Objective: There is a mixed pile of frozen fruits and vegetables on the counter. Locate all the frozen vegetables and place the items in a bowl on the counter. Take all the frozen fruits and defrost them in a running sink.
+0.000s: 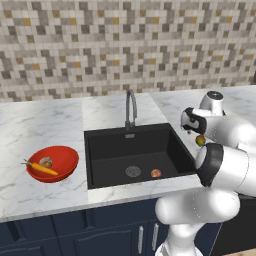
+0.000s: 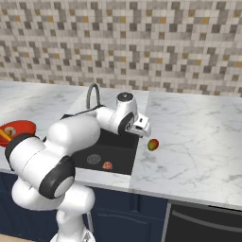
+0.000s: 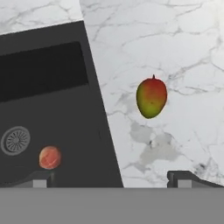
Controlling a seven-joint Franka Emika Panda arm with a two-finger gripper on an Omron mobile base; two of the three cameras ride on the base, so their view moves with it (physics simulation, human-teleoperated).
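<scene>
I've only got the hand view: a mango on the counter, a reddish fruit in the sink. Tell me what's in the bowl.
Observer: The red bowl holds the orange carrot and the beige lump.
Operator: Give me the bowl's position.
Observer: It sits on the counter, left of the sink in the left base view.
Operator: Check the tap.
Observer: The grey tap stands behind the basin. No stream shows from it.
</scene>
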